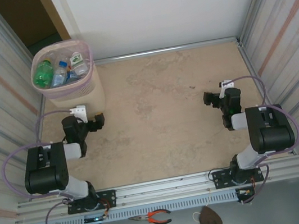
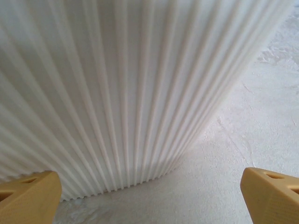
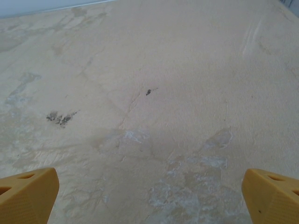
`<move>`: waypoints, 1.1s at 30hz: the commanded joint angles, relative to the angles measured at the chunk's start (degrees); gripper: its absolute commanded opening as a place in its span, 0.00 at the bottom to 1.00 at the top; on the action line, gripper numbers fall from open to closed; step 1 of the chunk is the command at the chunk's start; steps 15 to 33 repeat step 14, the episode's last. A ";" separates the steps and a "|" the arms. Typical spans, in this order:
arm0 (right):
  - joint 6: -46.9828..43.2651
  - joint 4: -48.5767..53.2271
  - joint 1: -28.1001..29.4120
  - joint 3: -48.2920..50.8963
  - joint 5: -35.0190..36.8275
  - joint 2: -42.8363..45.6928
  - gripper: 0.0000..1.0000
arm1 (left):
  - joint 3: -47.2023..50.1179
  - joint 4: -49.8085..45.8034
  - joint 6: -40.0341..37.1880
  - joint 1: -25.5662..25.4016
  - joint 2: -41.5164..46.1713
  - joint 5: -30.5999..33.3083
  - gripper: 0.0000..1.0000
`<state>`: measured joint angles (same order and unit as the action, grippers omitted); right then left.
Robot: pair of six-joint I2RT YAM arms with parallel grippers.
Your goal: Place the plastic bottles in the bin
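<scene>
Holding plastic bottles [image 1: 60,70] — pink mesh bin [image 1: 92,92]

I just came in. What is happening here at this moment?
Two robot arms are clearing plastic bottles into the bin. Several bottles already lie inside it, at the far left of the table. The left gripper is open and empty, close to the bin's ribbed wall. The right gripper is open and empty above the tabletop.

Round pink mesh bin [image 1: 72,90], beige ribbed base, upright at far left, green and clear plastic bottles [image 1: 59,71] piled inside
</scene>
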<state>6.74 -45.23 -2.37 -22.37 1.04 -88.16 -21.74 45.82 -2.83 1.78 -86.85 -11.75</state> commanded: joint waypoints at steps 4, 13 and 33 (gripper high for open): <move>-1.60 -0.92 0.24 -0.83 -0.16 -0.16 0.99 | -1.73 -0.14 -2.18 -1.41 0.12 2.46 0.99; -1.60 -0.82 0.15 -0.94 -0.33 -0.35 0.99 | -1.75 -0.47 -2.18 -1.43 0.36 2.75 0.99; -1.60 -0.87 0.17 -0.92 -0.35 -0.26 0.99 | -1.71 -0.43 -2.21 -1.51 0.35 2.70 0.99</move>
